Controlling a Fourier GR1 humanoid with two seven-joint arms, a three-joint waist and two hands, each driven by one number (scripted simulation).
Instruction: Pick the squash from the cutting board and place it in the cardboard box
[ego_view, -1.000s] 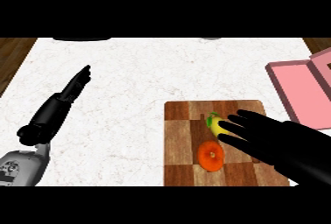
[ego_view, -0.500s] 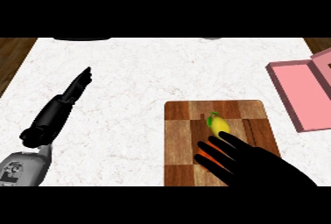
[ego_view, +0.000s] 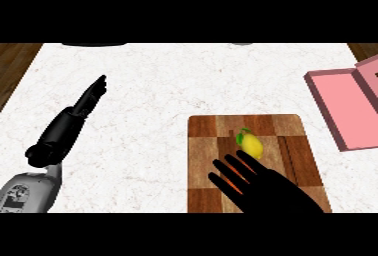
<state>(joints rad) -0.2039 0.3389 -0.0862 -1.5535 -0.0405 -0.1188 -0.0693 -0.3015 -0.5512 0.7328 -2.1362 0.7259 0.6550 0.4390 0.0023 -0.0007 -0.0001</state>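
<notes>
A yellow lemon (ego_view: 252, 145) with a green leaf lies near the middle of the wooden cutting board (ego_view: 214, 130). My right hand (ego_view: 269, 190) hovers over the board's near half with straight fingers spread; its fingertips (ego_view: 242, 159) reach just short of the lemon and hold nothing. An orange object (ego_view: 235, 184) shows in slivers between those fingers. The pink cardboard box (ego_view: 345, 112) stands open at the right edge. At the left, my left hand (ego_view: 87, 100) rests open, fingers pointing away.
The white marble counter (ego_view: 170, 85) spreads between the hands and beyond the board. Dark wood floor (ego_view: 15, 55) shows at the far left corner. A dark object (ego_view: 92, 44) sits at the counter's far edge.
My right hand has drawn back toward the near edge of the board, uncovering the lemon and covering the orange object. The left hand has stayed in place.
</notes>
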